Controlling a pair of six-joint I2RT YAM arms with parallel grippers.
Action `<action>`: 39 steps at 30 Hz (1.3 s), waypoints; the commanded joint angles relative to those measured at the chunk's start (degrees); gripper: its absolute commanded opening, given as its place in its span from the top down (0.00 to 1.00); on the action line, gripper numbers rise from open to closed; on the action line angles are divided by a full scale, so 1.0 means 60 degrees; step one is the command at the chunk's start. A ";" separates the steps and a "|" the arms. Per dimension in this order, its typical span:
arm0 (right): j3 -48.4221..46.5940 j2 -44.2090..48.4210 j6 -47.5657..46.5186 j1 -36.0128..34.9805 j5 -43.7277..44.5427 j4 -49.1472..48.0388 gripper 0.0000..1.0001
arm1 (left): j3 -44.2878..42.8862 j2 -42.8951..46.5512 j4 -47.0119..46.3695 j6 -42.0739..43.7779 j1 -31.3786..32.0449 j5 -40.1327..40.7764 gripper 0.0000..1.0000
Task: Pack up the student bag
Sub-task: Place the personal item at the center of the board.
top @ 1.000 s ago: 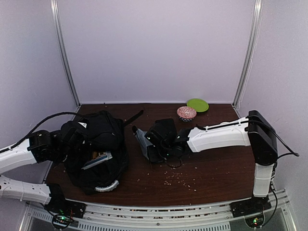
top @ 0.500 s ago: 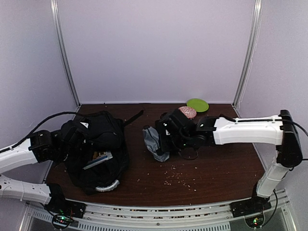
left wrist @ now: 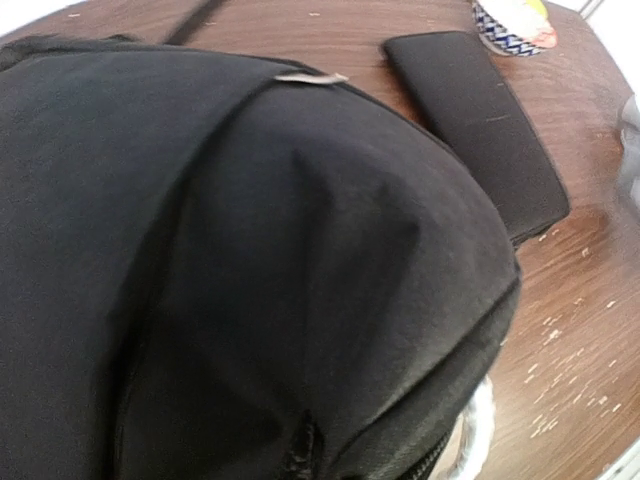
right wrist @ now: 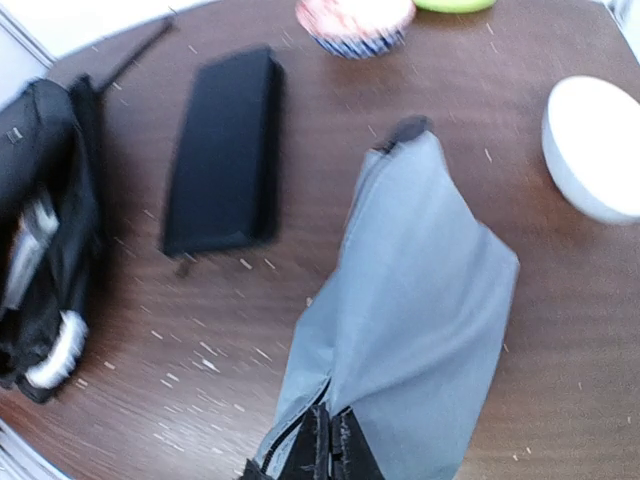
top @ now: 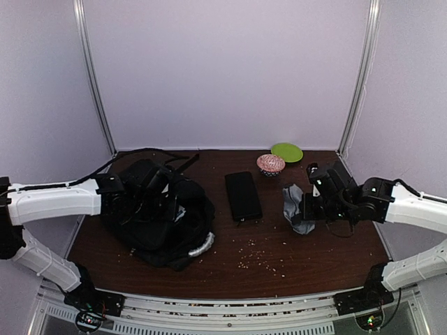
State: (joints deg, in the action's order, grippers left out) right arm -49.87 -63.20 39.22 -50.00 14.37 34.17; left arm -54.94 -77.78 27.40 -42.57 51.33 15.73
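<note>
1. While the left gripper [top: 143, 180] sits at the table's [top: 328, 258] 9 o'clock side, its jaws are closed, apparently pinching a fold of the student bag [top: 164, 223]. The left wrist view shows mostly black fabric and no fingers.
2. The student bag lies slumped between 8 and 9 o'clock, with its silvery handle [top: 202, 244] toward the near edge. Whether anything is inside cannot be told.
3. A flat black case [top: 243, 195] lies on the wood near the centre, beside the bag but apart from it.
4. At 1 o'clock, by the far edge, stand a pink patterned bowl [top: 270, 163] and a green plate [top: 287, 151].
5. At 3 o'clock the right gripper [right wrist: 325, 450] has its jaws clamped on one end of a grey fabric pouch [right wrist: 410, 310], well apart from the bag. A white bowl [right wrist: 595, 150] sits near it.
6. Packing looks unfinished, since the case and pouch are both outside. The pouch needs carrying toward 9 o'clock, and the case comes after it.
7. No writing can be read. A small pale tag [left wrist: 310, 77] on the bag looks blank, and the pink bowl shows only a blue-and-white zigzag band.
</note>
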 commanded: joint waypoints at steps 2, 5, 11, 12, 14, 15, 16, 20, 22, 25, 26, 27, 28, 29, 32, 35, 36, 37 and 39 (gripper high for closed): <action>0.1404 0.0734 0.0636 0.0027 0.0165 -0.0423 1.00 | -0.1334 -0.1518 -0.2046 -0.0656 0.0264 -0.1600 1.00; 0.1809 0.0640 0.0843 0.0027 -0.0112 -0.0611 1.00 | -0.1701 -0.1931 -0.2120 -0.0692 0.0263 -0.1843 1.00; 0.1899 0.0551 0.0822 0.0020 -0.0603 -0.0594 0.77 | -0.1876 -0.1706 -0.1566 -0.0328 0.0263 -0.1346 1.00; 0.1848 0.0632 0.0825 0.0025 -0.0492 -0.0455 0.64 | -0.1887 -0.1630 -0.1485 -0.0253 0.0263 -0.1261 1.00; 0.1749 0.0803 0.0940 0.0026 -0.0199 -0.0181 0.45 | -0.1920 -0.1569 -0.1318 -0.0116 0.0263 -0.1122 1.00; 0.1705 0.0876 0.1042 0.0038 -0.0095 -0.0062 0.38 | -0.1918 -0.1532 -0.1271 -0.0069 0.0263 -0.1055 1.00; 0.1674 0.0947 0.1174 0.0049 0.0025 0.0060 0.34 | -0.1920 -0.1494 -0.1226 -0.0041 0.0263 -0.0990 1.00; 0.2063 0.1162 0.1992 0.0374 0.0302 0.0087 0.21 | -0.1954 -0.1271 -0.1062 0.0152 0.0256 -0.0765 1.00; 0.2446 0.1272 0.2483 0.0683 0.0131 -0.0239 0.17 | -0.1988 -0.1115 -0.0906 0.0306 0.0263 -0.0635 1.00; 0.2967 0.1380 0.3023 0.0962 -0.0013 -0.0874 0.09 | -0.2047 -0.0776 -0.0702 0.0547 0.0263 -0.0474 1.00; 0.3087 0.1340 0.3176 0.1005 -0.0072 -0.1072 0.07 | -0.2049 -0.0658 -0.0663 0.0622 0.0263 -0.0432 1.00; 0.3206 0.1238 0.3272 0.1039 -0.0144 -0.1245 0.06 | -0.2050 -0.0546 -0.0636 0.0671 0.0263 -0.0397 1.00; 0.3249 0.1031 0.3326 0.1063 -0.0202 -0.1371 0.06 | -0.2052 -0.0432 -0.0627 0.0744 0.0263 -0.0360 1.00; 0.3249 0.0822 0.3397 0.1074 -0.0222 -0.1436 0.05 | -0.2050 -0.0339 -0.0613 0.0782 0.0263 -0.0332 1.00; 0.3294 0.0357 0.3508 0.1081 -0.0351 -0.1652 0.05 | -0.1997 -0.0104 -0.0624 0.0859 0.0271 -0.0333 1.00; 0.3463 0.0212 0.3636 0.1075 -0.0412 -0.2032 0.05 | -0.1889 0.0003 -0.0633 0.0907 0.0263 -0.0351 1.00; 0.3510 0.0145 0.3621 0.1074 -0.0375 -0.2172 0.05 | -0.1863 0.0042 -0.0618 0.0936 0.0263 -0.0360 1.00; 0.3540 0.0034 0.3621 0.1092 -0.0341 -0.2249 0.05 | -0.1847 0.0085 -0.0581 0.0960 0.0263 -0.0321 1.00; 0.3560 -0.0280 0.3571 0.1122 -0.0363 -0.2371 0.06 | -0.1845 0.0202 -0.0420 0.1036 0.0263 -0.0224 1.00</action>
State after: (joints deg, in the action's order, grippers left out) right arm -29.54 -62.41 59.86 -43.81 12.01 23.62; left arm -64.45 -79.64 28.23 -38.46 52.18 14.02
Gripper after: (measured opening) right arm 0.947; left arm 0.012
